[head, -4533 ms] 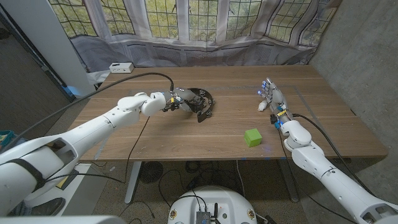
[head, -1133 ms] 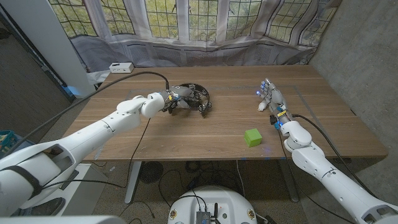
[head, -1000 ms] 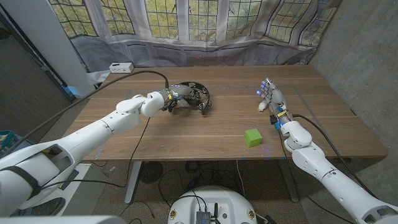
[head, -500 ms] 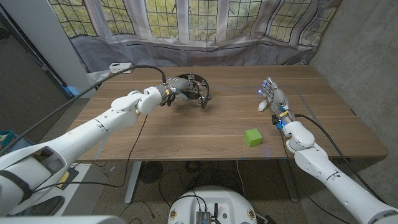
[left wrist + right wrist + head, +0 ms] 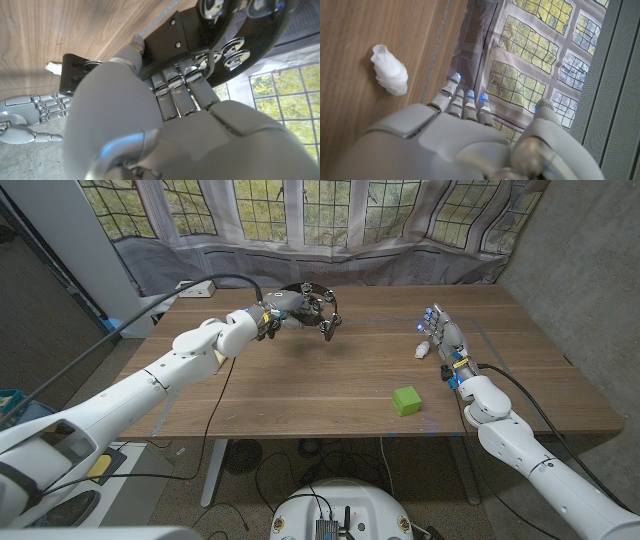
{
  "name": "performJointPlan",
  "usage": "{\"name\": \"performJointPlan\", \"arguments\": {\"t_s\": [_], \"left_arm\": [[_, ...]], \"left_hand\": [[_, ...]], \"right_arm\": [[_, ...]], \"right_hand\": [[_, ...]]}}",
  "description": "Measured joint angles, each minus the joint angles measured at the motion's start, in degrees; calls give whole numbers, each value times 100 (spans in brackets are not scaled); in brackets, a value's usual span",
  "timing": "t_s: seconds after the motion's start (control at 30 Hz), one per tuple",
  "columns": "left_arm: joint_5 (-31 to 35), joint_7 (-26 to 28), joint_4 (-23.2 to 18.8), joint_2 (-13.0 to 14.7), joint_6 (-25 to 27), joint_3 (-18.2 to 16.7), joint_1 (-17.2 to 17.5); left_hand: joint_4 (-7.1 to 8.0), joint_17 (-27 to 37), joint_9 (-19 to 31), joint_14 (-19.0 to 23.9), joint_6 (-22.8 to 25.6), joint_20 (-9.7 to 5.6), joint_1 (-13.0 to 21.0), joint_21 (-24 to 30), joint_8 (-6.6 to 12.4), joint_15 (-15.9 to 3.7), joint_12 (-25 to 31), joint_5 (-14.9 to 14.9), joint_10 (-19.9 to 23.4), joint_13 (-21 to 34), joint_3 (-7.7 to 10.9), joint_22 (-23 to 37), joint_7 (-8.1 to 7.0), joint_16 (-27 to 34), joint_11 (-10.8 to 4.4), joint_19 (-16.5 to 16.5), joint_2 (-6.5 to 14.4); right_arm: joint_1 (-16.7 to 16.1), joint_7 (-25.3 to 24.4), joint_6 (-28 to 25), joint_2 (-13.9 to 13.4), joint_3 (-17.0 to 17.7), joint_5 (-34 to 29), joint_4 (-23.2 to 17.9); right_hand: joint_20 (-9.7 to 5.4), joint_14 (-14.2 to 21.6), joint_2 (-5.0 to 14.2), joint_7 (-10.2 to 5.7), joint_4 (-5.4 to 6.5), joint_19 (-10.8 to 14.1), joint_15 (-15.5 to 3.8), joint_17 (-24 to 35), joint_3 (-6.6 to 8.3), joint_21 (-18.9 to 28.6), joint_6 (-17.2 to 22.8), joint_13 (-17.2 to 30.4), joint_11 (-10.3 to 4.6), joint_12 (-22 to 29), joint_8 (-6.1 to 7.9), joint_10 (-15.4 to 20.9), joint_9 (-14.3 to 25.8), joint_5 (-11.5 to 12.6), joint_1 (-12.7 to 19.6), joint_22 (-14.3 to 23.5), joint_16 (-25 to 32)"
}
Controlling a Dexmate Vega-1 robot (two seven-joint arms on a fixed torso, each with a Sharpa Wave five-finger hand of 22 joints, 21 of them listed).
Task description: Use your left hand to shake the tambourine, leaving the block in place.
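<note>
Left hand (image 5: pixel 268 317): grips tambourine (image 5: pixel 312 306) by rim | Tambourine: above table (image 5: pixel 300 395), far-left of block (image 5: pixel 406 400), tilted, ring opening toward block | Right hand (image 5: pixel 438 335): empty, fingers extended, beyond block

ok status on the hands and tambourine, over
Left hand grips tambourine, lifted off table. Right hand open, idle. Block untouched. Nothing in the way.

Tambourine (image 5: pixel 314 304) now higher, farther back.
</note>
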Motion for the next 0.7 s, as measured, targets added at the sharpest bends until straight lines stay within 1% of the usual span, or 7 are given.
{"name": "performJointPlan", "arguments": {"t_s": [0.07, 0.2, 0.3, 0.37, 0.53, 0.7], "left_arm": [[13, 21, -57, -17, 48, -22, 10], [19, 67, -178, -101, 112, -65, 24], [6, 158, -202, -168, 95, -83, 24], [-6, 233, -202, -197, 61, -86, 25], [-139, 540, -112, -300, -170, -155, 42], [-333, 799, -60, -311, -364, -304, 110]], "left_hand": [[0, 8, 0, 0, 0, 19, 0, 0, 0, 0, -2, 0, 0, 0, 0, 0, 0, -15, 0, -19, 0], [0, 25, -13, 0, 0, -1, 0, 0, -1, -1, -3, 0, -1, 0, 0, 0, 0, -21, 1, -40, 0], [0, 25, -20, 1, 0, 20, 0, 0, -1, -1, -4, 0, -9, 0, 0, 0, 0, -21, 9, -61, 0], [0, 25, -20, 1, 0, 7, 0, 0, -1, -1, -4, 0, -10, 0, 0, 0, 0, -22, 10, -90, 0], [0, 54, -25, 1, 25, 7, 0, 0, -17, -2, -5, -2, -10, 1, 0, 0, -24, -38, 10, -90, 0], [0, 54, -30, 1, 37, 8, 0, 45, -26, -2, -16, -2, -11, 42, 0, -1, -34, -43, 11, -91, 0]], "right_arm": [[-1, 48, 0, -22, 26, 40, 28], [0, 206, 11, -53, 71, 163, 72], [0, 255, 21, -80, 105, 212, 91], [0, 322, 22, -100, 123, 276, 93], [-30, 366, -13, -152, 170, 349, 36], [-62, 278, -58, -154, 183, 349, -51]], "right_hand": [[0, 0, 0, 0, 0, 0, 0, 0, 0, 0, 0, 0, 0, 0, 0, 0, 0, 0, 0, 0, 0], [0, -1, 0, 0, 0, 0, 0, 14, 0, 0, 0, 0, 0, 0, 0, 0, 0, 0, 0, 0, 0], [0, 0, 0, 0, 0, 0, 0, 14, 0, 0, 0, 0, 0, 0, 0, -1, 0, 0, 0, 0, 0], [0, -1, 0, 0, 0, 0, 0, 14, 0, 0, 0, 0, 0, 0, 0, -1, 0, 0, 0, 0, 0], [0, -1, 0, 0, 0, 0, 0, 14, 0, 0, 0, 0, 12, 0, 0, 11, 0, 0, 0, 0, 0], [0, -1, 0, 0, 0, 0, 0, 14, 0, 0, 0, 0, 11, 0, 0, 10, 0, 0, 0, 0, 0]]}}
